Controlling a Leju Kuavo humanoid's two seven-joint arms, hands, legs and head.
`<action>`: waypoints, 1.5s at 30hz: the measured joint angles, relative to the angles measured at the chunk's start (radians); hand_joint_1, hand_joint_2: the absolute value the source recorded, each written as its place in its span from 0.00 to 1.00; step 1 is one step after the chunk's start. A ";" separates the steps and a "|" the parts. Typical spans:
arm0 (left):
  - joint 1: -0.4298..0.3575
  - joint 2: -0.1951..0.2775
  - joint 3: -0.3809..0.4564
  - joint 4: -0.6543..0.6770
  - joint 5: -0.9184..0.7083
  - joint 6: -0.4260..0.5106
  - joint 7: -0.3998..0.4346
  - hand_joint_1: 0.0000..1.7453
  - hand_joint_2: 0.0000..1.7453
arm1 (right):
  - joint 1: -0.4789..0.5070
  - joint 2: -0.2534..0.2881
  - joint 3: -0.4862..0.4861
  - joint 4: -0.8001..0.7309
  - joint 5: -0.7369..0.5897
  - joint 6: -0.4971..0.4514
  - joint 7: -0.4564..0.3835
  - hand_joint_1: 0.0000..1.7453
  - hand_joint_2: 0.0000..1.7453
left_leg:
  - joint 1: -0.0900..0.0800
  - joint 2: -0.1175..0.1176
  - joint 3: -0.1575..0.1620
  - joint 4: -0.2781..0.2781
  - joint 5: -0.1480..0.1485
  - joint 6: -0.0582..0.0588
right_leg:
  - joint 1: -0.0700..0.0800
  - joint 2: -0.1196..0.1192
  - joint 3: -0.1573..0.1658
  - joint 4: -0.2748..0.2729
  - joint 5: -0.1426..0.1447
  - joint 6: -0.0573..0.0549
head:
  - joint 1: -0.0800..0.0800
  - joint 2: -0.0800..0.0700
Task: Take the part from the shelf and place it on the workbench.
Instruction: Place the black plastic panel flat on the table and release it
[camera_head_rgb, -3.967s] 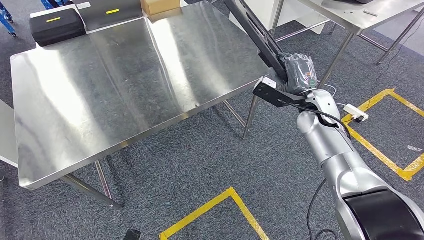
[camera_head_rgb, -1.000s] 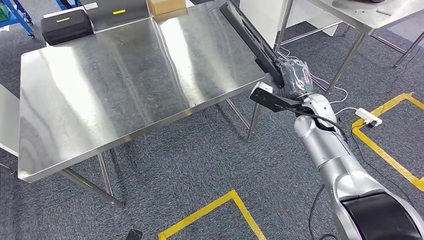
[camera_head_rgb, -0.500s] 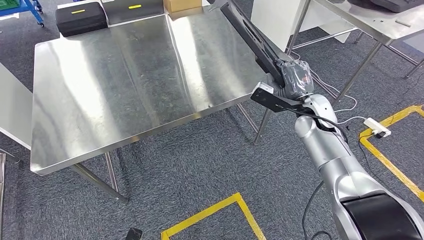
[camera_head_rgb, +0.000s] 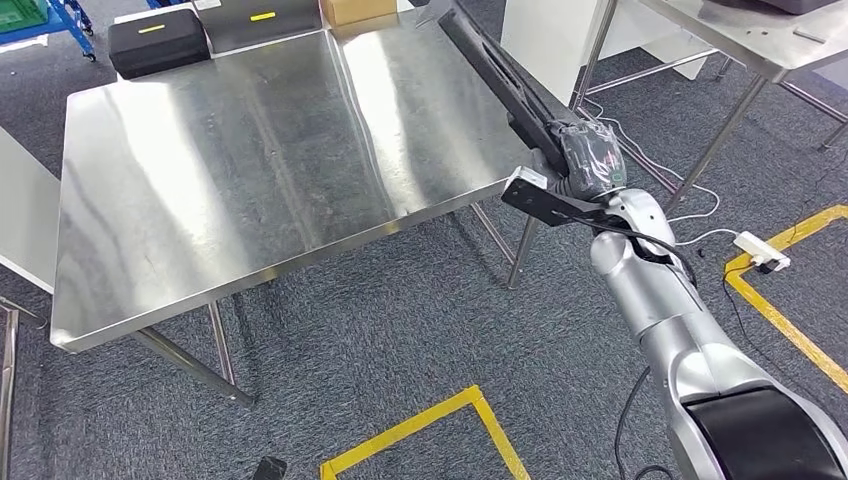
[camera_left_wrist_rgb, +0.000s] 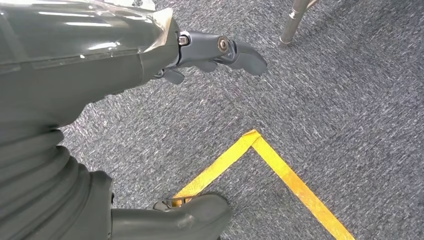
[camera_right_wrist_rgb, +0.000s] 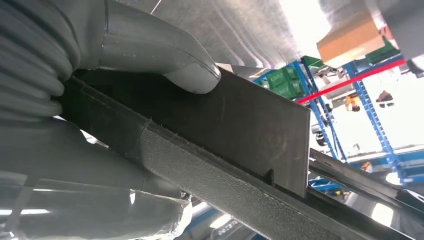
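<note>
The steel surface (camera_head_rgb: 250, 150) spreads wide ahead, bare across most of its top, with a black case (camera_head_rgb: 160, 42), a grey panel and a cardboard box (camera_head_rgb: 355, 10) along its far edge. Over its right near corner the long black part (camera_head_rgb: 500, 75) slants up and away, its lower end clamped in the right robot hand (camera_head_rgb: 585, 160), which grips it above the surface's edge; the right wrist view shows the thumb (camera_right_wrist_rgb: 165, 55) pressed on the part's flat face (camera_right_wrist_rgb: 240, 125). The left robot hand (camera_left_wrist_rgb: 100, 55) hangs over grey carpet and yellow floor tape (camera_left_wrist_rgb: 265, 170), fingers apart, holding nothing.
</note>
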 joint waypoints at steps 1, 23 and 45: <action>0.000 0.000 0.001 0.000 0.000 0.000 0.000 0.00 1.00 | 0.000 0.000 0.002 0.000 0.004 0.000 0.000 1.00 1.00 | 0.000 0.000 0.000 0.000 0.000 -0.003 | 0.000 0.000 0.000 0.000 0.000 -0.001 | 0.000 0.000; 0.006 0.004 0.012 0.000 -0.001 -0.005 -0.007 0.00 1.00 | 0.007 0.025 0.029 0.006 0.011 0.033 0.000 1.00 1.00 | 0.028 -0.010 -0.046 0.098 -0.053 -0.059 | -0.031 -0.002 -0.010 0.039 -0.018 0.002 | -0.003 0.000; -0.006 0.003 0.014 0.000 -0.010 -0.011 -0.014 0.00 1.00 | 0.013 0.030 0.033 0.014 -0.014 0.100 -0.008 1.00 1.00 | 0.001 -0.038 -0.002 0.009 -0.002 0.007 | -0.001 -0.006 -0.111 0.250 -0.100 0.007 | 0.004 0.000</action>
